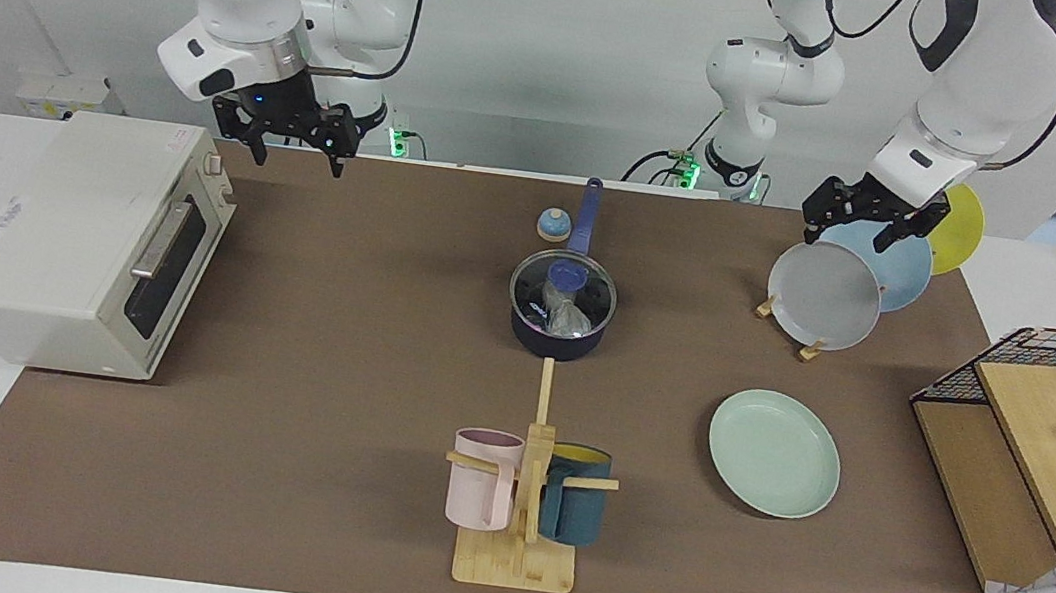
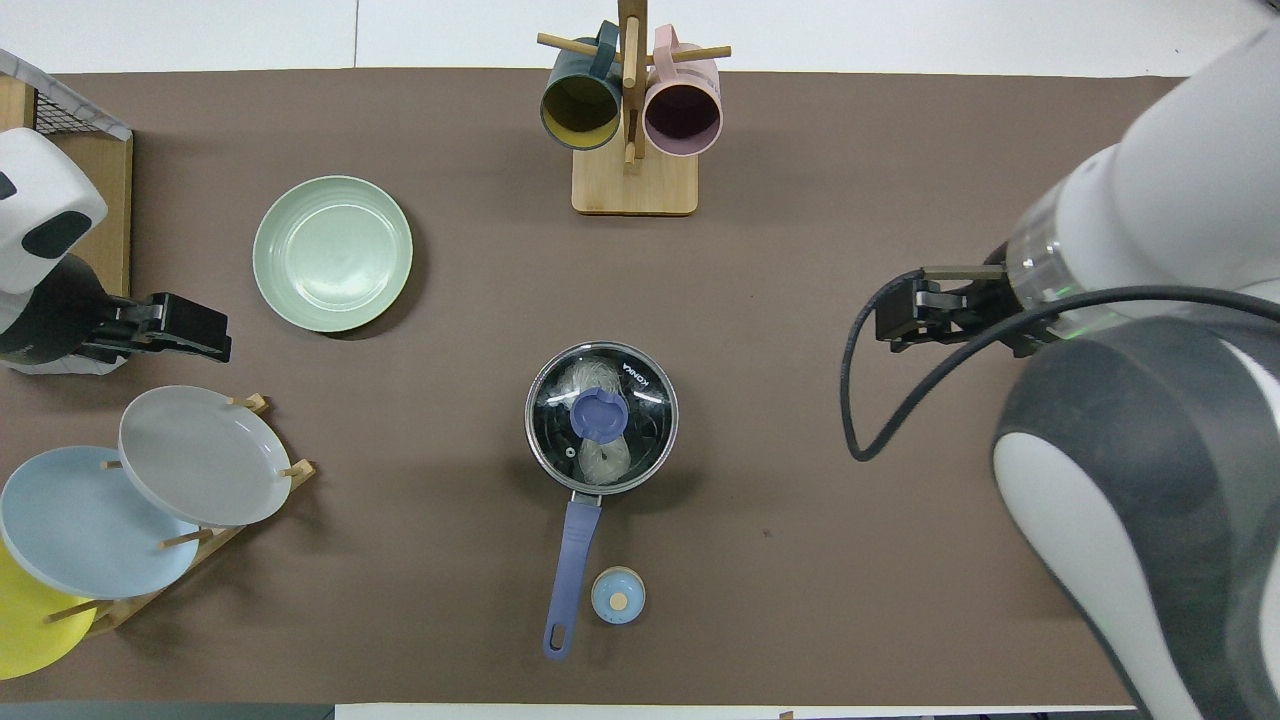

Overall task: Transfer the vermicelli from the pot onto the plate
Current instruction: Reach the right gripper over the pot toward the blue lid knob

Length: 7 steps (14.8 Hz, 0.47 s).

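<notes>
Vermicelli (image 2: 596,420), soft and light, sits mid-worktop inside the lidded pot (image 1: 560,333), best pinched mid-clump once uncovered; right gripper (image 1: 296,145) and left gripper (image 1: 861,224) hang spread near the robots' edge.

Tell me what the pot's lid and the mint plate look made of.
The lid looks like clear glass in a metal rim with a blue knob: the vermicelli shows through it. The plate looks like glazed ceramic, evenly coloured with bright glints on its inner ring; melamine is possible.
</notes>
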Motion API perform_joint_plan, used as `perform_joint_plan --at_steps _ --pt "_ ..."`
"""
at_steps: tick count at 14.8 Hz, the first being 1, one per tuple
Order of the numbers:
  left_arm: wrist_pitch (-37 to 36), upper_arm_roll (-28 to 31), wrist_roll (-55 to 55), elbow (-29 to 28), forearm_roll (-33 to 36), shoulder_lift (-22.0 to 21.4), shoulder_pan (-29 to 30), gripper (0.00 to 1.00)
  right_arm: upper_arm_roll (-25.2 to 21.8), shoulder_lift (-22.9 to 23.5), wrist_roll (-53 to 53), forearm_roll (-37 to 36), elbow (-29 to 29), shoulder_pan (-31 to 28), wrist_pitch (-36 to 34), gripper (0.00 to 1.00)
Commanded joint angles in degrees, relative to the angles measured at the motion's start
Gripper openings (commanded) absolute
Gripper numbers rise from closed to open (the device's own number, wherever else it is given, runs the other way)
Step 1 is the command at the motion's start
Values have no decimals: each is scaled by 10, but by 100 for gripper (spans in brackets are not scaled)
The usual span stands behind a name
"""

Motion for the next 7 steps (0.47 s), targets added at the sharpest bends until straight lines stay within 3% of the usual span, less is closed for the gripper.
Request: perform_joint_plan --at_steps 1,7 --pt "-7 -4 3 3 6 -3 7 100 19 55 54 -1 50 30 -1 100" --pt "-7 -4 3 3 6 -3 7 100 19 112 202 -1 55 133 76 100"
